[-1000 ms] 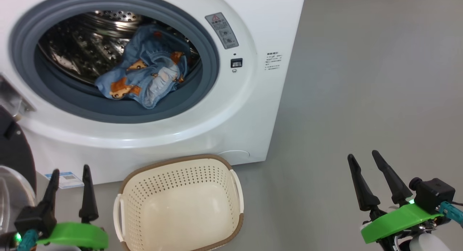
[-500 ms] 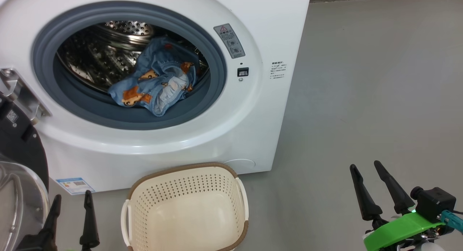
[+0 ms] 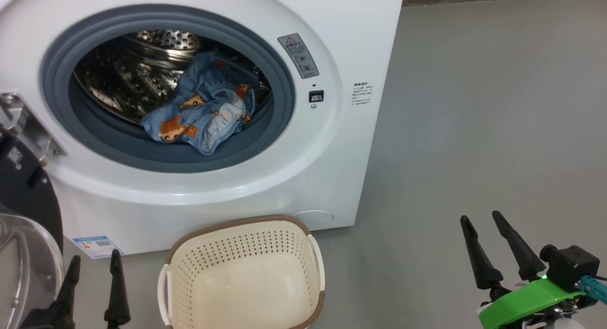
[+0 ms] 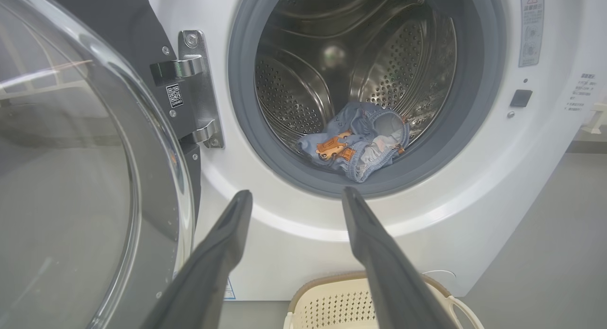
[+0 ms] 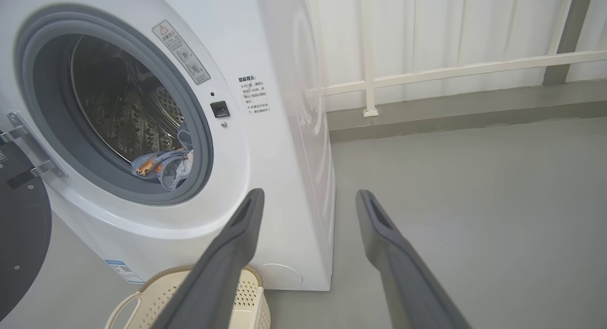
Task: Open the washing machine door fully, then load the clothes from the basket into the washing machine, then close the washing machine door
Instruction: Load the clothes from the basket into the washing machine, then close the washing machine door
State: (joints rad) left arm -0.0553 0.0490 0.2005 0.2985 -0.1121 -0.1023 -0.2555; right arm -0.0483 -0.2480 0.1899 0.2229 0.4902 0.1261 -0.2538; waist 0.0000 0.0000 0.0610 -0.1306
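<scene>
Dark fingers of the left gripper (image 3: 94,259) point up at seven o'clock in the head view, spread wide and holding nothing. The right gripper (image 3: 480,217), at five o'clock, is likewise spread over the grey floor (image 3: 474,106). Between them, at six o'clock, stands the basket (image 3: 237,221). The clothes (image 3: 204,113) lie inside the washing machine (image 3: 332,168) at eleven o'clock. Its door (image 3: 28,196) hangs open at eight o'clock.

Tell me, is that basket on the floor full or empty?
Empty. The basket shows a bare cream bottom with nothing in it; the clothes lie in the drum of the washing machine.
</scene>
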